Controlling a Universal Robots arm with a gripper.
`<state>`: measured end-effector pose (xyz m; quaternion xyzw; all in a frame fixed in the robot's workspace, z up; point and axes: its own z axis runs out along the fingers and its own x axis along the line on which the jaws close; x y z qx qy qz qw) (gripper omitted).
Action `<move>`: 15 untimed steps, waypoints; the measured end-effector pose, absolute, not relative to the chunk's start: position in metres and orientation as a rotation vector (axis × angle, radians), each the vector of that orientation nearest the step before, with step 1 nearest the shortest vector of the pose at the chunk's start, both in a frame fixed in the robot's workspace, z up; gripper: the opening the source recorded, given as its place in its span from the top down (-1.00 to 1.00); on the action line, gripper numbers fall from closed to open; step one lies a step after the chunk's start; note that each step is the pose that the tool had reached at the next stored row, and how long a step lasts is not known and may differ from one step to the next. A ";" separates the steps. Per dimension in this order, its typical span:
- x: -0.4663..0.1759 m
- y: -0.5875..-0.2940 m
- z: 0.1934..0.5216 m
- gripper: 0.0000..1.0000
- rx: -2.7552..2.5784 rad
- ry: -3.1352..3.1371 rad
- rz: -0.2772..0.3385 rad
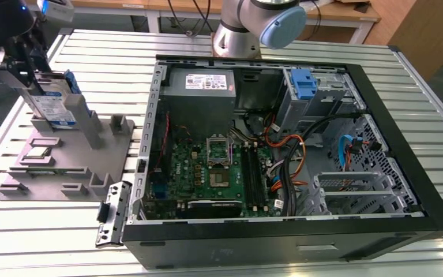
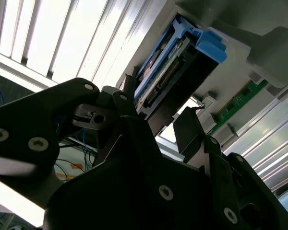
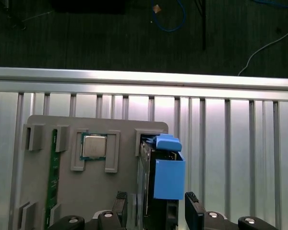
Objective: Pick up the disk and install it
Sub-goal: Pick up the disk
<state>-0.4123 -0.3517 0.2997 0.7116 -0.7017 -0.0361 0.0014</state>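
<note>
The disk [image 1: 52, 107] stands on edge in a slot of the grey fixture [image 1: 67, 167], at the exterior view's left, outside the computer case. Blue rails run along its edges and a blue-and-white label faces outward. My gripper [image 1: 41, 81] is lowered over its top. In both wrist views the two black fingers straddle the disk [image 3: 165, 177] [image 2: 168, 72], one on each flat side, with small gaps showing. The gripper [image 3: 156, 211] [image 2: 158, 108] is open.
The fixture [image 3: 120, 129] also carries a processor chip [image 3: 93, 146] and a green memory stick [image 3: 53, 177]. The open computer case [image 1: 406, 144] lies on the slatted table, with a blue latch [image 1: 304, 83] at its drive bay and a grey power supply [image 1: 201, 83]. A silver bracket [image 1: 112, 213] lies beside the case.
</note>
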 end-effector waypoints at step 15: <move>-0.411 -0.352 0.301 -0.18 2.234 -2.203 -0.113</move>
